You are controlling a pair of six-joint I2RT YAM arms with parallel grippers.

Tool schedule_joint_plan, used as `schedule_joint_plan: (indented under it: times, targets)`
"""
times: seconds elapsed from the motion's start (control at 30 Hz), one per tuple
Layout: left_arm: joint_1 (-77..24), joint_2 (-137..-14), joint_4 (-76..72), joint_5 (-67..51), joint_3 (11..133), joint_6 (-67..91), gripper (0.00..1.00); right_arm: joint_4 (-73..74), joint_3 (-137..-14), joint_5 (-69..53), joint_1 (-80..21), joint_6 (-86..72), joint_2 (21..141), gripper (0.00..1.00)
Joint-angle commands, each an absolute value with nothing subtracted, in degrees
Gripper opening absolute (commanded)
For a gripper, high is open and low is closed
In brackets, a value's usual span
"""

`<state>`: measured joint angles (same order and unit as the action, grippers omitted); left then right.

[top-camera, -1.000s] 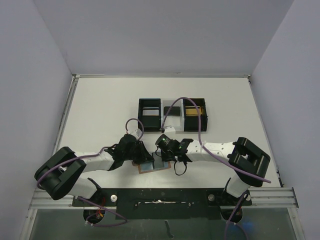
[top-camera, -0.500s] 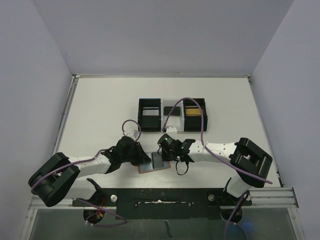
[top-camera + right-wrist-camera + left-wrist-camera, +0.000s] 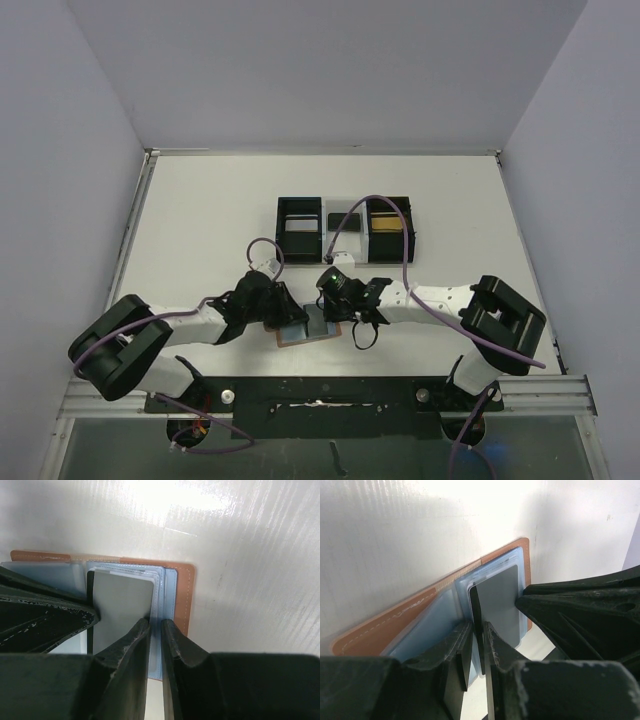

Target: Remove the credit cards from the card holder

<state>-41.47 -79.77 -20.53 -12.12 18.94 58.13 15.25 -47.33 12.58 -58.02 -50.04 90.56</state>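
A silver-grey credit card (image 3: 502,600) lies against the light blue pockets of the open tan card holder (image 3: 385,625). It sits on the half nearer the right arm, and the wallet lies flat on the white table (image 3: 200,220) just in front of the arm bases. The left gripper (image 3: 478,630) stands over the card's dark long edge, its fingers a thin slit apart with that edge between them. Whether they pinch the card cannot be told. The right gripper (image 3: 156,625) comes down on the card's other side, its fingers almost together on the stacked blue pocket edges. A grip there cannot be confirmed either. Well behind the wallet stands a black three-compartment tray (image 3: 300,201), with a dark card (image 3: 343,220) in its white middle section and a gold card (image 3: 386,222) in its right one.
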Motion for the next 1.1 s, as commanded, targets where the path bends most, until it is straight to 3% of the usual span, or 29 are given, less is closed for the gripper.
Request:
schedule_joint_plan:
  times: [0.0, 0.13, 0.2, 0.23, 0.57, 0.87, 1.07]
  targets:
    - [-41.7, -82.9, -23.2, -9.7, 17.7, 59.0, 0.17, 19.5, -45.3, 12.0, -57.6, -49.1, 92.5, 0.15]
    - [-42.2, -84.8, -26.8, -11.5, 17.9, 59.6, 0.15, 19.1, -45.1, 11.5, -57.7, -49.1, 93.0, 0.15]
    - [-42.4, -84.8, -27.4, -11.3, 17.5, 59.8, 0.01, 19.4, -45.0, 11.7, -57.6, -49.0, 92.9, 0.15]
    - [-42.4, -84.4, -27.7, -11.0, 17.2, 60.0, 0.00, 19.7, -44.9, 11.9, -57.5, -49.1, 92.9, 0.15]
    - [-40.5, -74.3, -21.9, -7.2, 13.3, 58.4, 0.00, 20.2, -42.7, 12.4, -55.0, -48.6, 90.5, 0.17]
    - [-38.7, -73.1, -25.1, -11.8, 11.9, 57.5, 0.00, 17.3, -42.3, 8.6, -54.5, -47.4, 89.3, 0.18]
    - [-38.7, -73.9, -28.1, -13.6, 12.4, 59.0, 0.15, 14.2, -42.8, 4.1, -53.6, -46.8, 84.3, 0.24]
